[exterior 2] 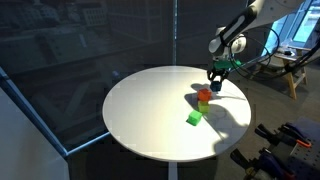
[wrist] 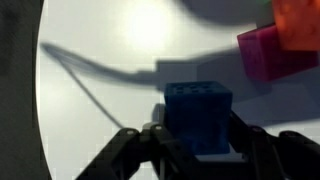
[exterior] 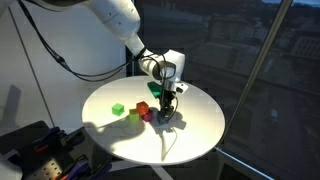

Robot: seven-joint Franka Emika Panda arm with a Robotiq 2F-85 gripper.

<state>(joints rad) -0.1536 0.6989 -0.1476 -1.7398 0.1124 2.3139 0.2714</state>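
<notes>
In the wrist view my gripper is shut on a blue block, one dark finger on each side of it. A magenta block and an orange-red block lie close together just beyond it on the round white table. In both exterior views the gripper hangs low over the table, right beside the red and magenta blocks. A green block lies a little further off. The blue block does not touch the table.
The table's edge is near on one side. Dark glass walls stand near it. Black equipment stands on the floor beside the table. The arm's shadow falls across the tabletop.
</notes>
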